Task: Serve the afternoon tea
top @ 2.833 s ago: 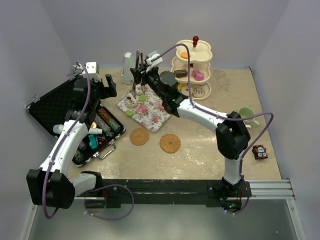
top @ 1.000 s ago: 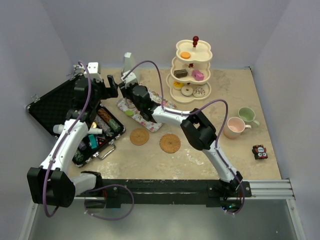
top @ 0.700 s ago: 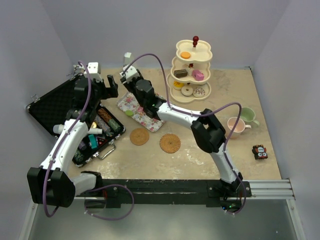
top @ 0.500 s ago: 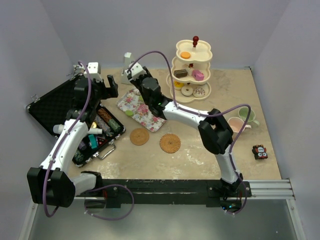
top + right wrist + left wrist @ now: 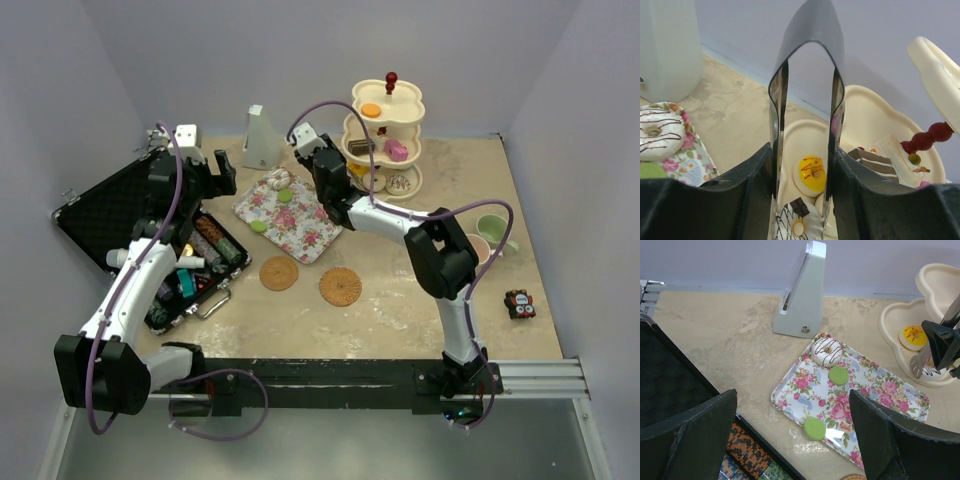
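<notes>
no readable text, no labels or numbers (only floral patterns)

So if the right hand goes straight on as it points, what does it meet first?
Likely the stand's bottom tier by the yellow donut, dead ahead past the tongs it holds; depth is unclear.

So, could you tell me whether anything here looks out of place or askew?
The floral tray lies at an angle to the table, and one small dark toy sits alone at the far right, away from the tiered stand.
</notes>
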`<state>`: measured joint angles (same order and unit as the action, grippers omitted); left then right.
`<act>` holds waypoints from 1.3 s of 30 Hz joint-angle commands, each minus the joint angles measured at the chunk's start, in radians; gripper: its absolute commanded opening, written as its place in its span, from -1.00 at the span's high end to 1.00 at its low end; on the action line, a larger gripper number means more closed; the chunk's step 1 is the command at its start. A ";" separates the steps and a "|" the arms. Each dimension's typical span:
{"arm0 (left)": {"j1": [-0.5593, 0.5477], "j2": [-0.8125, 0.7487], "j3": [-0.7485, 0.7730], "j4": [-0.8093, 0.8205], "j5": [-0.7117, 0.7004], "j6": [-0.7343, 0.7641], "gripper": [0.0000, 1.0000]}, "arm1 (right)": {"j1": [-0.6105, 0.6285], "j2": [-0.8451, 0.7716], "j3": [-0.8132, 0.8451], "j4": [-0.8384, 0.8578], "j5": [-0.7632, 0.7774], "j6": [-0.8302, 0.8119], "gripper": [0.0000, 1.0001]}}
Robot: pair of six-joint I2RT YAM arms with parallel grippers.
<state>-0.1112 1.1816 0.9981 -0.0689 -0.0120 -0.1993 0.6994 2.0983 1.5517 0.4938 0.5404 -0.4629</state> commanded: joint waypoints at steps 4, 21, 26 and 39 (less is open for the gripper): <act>0.005 -0.011 0.010 0.037 0.007 -0.009 -0.96 | -0.028 -0.061 0.031 0.048 0.001 -0.039 0.43; 0.005 -0.002 0.010 0.037 0.007 -0.011 -0.96 | -0.057 -0.029 0.057 0.045 -0.010 -0.036 0.04; 0.005 0.000 0.011 0.035 0.032 -0.011 -0.96 | -0.058 -0.023 0.061 0.038 -0.010 -0.031 -0.12; 0.005 0.000 0.013 0.034 0.032 -0.011 -0.96 | -0.057 -0.035 0.050 0.040 -0.020 -0.008 -0.15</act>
<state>-0.1112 1.1816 0.9981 -0.0692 0.0086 -0.1993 0.6468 2.0987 1.5692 0.4854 0.5308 -0.4892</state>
